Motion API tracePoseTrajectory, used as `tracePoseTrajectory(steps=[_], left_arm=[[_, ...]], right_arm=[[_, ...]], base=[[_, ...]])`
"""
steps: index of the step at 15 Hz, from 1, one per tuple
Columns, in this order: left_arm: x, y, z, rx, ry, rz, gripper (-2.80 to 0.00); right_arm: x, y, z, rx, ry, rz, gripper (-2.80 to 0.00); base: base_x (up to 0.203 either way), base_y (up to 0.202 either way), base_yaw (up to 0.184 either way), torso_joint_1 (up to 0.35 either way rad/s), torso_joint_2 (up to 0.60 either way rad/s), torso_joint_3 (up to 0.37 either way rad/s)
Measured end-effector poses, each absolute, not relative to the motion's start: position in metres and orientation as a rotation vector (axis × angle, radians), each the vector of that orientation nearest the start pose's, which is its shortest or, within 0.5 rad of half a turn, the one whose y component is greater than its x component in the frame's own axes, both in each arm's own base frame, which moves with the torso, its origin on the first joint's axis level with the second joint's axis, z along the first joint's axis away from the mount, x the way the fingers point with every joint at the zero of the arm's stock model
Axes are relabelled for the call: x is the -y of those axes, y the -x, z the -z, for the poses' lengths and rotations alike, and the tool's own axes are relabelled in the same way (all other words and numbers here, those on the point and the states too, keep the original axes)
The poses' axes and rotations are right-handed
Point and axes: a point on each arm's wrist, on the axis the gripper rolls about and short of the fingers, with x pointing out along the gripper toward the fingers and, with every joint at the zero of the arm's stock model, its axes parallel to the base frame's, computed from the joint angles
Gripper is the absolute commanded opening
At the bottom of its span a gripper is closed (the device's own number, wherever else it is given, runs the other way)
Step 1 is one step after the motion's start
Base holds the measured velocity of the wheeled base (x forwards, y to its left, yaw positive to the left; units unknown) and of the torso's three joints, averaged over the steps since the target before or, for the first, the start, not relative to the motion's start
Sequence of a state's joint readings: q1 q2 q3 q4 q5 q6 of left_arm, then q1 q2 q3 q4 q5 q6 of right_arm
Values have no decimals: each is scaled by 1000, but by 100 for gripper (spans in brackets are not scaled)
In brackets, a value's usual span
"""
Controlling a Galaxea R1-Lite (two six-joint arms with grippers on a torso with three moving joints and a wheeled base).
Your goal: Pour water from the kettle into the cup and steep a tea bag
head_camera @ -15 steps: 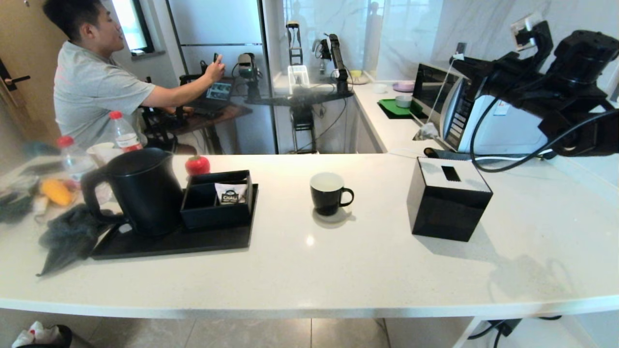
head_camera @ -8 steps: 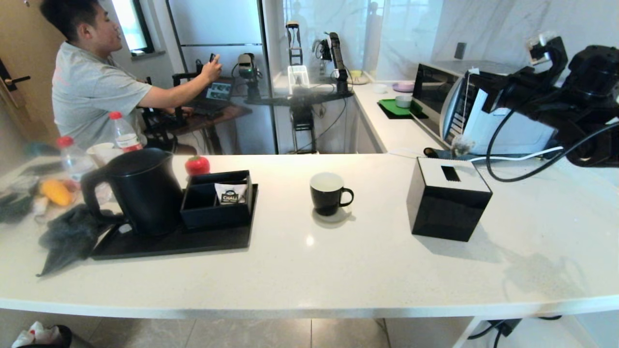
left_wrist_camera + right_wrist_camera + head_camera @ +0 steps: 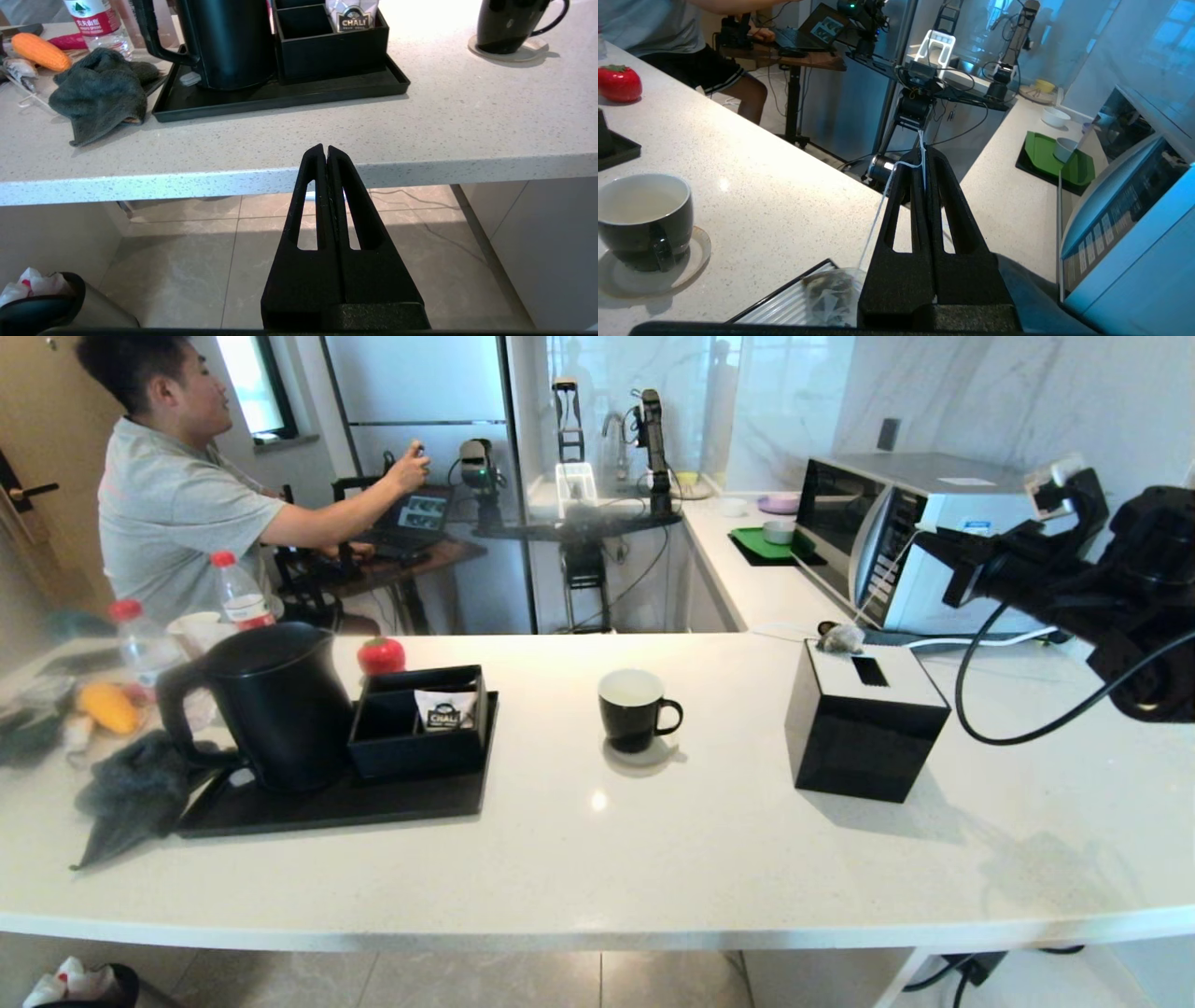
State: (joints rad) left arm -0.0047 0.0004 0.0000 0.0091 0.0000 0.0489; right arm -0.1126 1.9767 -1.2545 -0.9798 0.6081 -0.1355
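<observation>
The tall black kettle (image 3: 271, 700) stands on a black tray (image 3: 327, 807) at the left of the counter. In the middle, the black cup (image 3: 635, 709) sits on a coaster, and pale liquid shows inside the cup (image 3: 642, 219). My right gripper (image 3: 924, 543) hovers above and behind the tissue box, shut on the white string. The tea bag (image 3: 843, 637) hangs slantwise from the string and touches the box's back left corner; the right wrist view shows the tea bag (image 3: 829, 291) on the box's white top. My left gripper (image 3: 325, 148) is shut and empty, in front of the counter's front edge.
The black tissue box (image 3: 864, 728) stands right of the cup. An organiser with a CHALI sachet (image 3: 446, 709) shares the tray. A microwave (image 3: 896, 541) is behind the right arm. A grey cloth (image 3: 131, 793), bottles (image 3: 238, 593) and a person (image 3: 177, 495) are at the left.
My right gripper has come down and drawn back to the right. The tea bag swung under it and now rests against the tissue box's top corner.
</observation>
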Motion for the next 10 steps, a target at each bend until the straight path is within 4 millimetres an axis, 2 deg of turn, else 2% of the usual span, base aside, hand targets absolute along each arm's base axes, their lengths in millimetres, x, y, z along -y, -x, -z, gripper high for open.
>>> tracePoseTrajectory(steps=[10], left_arm=[[0, 23, -75, -9, -49, 5, -280]], right_arm=[[29, -370, -263, 306, 238, -533, -280]], base=[[0, 0, 0, 0, 0, 0]])
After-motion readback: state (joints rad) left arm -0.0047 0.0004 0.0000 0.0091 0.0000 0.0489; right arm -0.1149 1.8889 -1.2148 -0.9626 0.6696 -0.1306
